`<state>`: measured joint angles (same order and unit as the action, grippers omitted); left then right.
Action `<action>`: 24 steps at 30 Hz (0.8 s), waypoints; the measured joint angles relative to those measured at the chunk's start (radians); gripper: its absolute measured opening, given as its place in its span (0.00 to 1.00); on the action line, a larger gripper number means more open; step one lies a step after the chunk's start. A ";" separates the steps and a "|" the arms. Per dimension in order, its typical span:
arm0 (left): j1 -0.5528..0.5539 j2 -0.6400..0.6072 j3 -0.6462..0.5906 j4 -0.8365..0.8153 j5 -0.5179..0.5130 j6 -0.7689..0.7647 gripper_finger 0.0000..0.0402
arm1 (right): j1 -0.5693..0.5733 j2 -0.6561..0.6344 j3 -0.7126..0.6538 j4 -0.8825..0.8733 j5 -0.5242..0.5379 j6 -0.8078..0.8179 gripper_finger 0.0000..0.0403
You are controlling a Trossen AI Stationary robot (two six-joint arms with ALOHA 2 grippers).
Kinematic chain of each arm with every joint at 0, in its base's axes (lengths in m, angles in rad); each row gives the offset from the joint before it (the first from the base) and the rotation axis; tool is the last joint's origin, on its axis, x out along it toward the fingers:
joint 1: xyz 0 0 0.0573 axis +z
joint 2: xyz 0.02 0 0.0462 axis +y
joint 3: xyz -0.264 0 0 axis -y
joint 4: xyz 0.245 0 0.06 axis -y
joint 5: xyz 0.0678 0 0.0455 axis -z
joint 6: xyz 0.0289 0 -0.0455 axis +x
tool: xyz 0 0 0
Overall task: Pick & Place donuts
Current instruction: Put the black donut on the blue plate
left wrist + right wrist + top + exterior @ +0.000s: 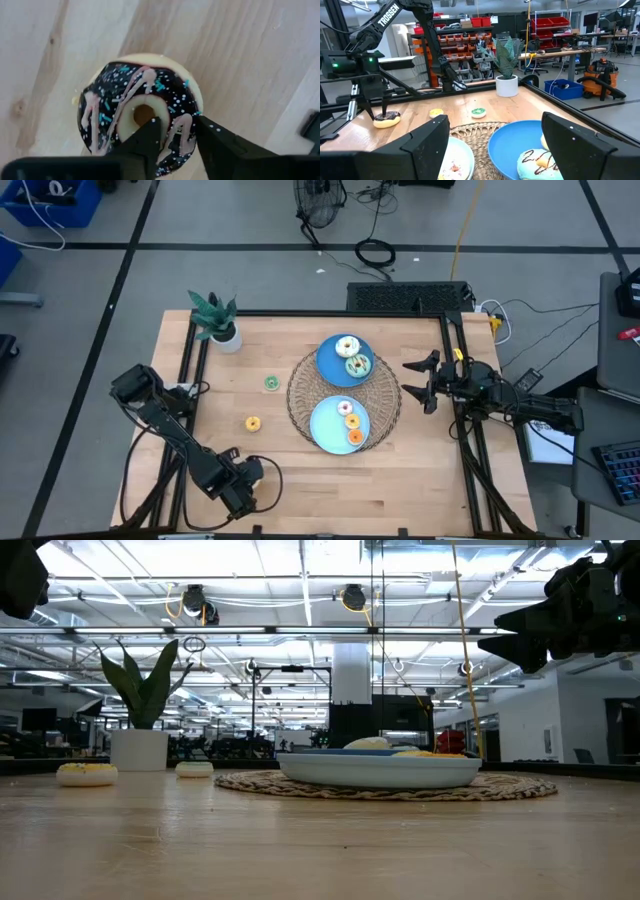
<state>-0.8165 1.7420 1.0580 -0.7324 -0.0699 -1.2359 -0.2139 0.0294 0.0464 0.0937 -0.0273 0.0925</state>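
At table's near-left corner, left end effector (pixel 175 137) astride chocolate donut (pixel 137 115).

The dark chocolate-iced donut with pink drizzle (pixel 141 117) is partly hidden behind the left gripper (pixel 176 135), its lower rim cut off.

You see a chocolate donut (pixel 140 117) with pink drizzle and teal sprinkles, black fingers (pixel 145 145), a pale wood surface (pixel 240 60), and two blue plates (pixel 330 360).
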 joint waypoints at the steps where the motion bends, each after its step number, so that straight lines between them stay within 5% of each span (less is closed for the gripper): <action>1: 0.000 0.000 0.000 0.002 -0.015 0.000 0.29 | 0.000 0.000 0.000 0.000 0.000 0.000 0.75; 14: 0.047 -0.001 0.013 0.003 -0.088 0.146 0.06 | 0.000 0.000 0.000 0.000 0.000 0.000 0.75; 24: 0.145 -0.002 0.021 0.001 -0.126 0.377 0.11 | 0.000 0.000 0.000 0.000 0.000 0.000 0.75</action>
<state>-0.6720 1.7397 1.0794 -0.7318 -0.1958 -0.8585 -0.2142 0.0295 0.0467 0.0937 -0.0273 0.0925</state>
